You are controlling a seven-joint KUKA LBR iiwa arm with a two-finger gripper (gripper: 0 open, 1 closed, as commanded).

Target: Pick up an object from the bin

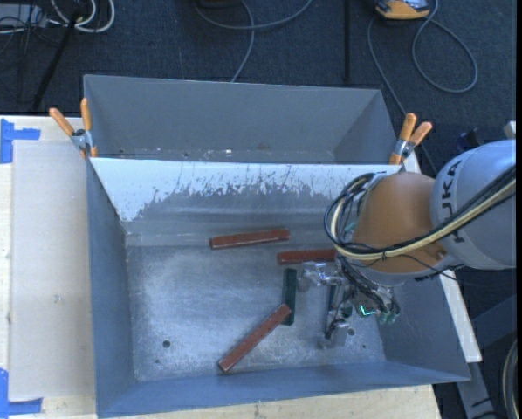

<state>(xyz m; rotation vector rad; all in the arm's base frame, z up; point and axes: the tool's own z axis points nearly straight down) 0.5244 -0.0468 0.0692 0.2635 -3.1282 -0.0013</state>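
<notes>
My gripper (335, 326), whose opening I cannot tell, sits beside the green block (289, 288) and could grab only bare bin floor (191, 312).

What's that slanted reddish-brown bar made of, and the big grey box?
The reddish-brown bar looks like matte wood or plastic: flat faces, dull, no shine; I can't tell which. The grey bin seems to be sheet metal, with its floor scuffed and scratched pale.
</notes>
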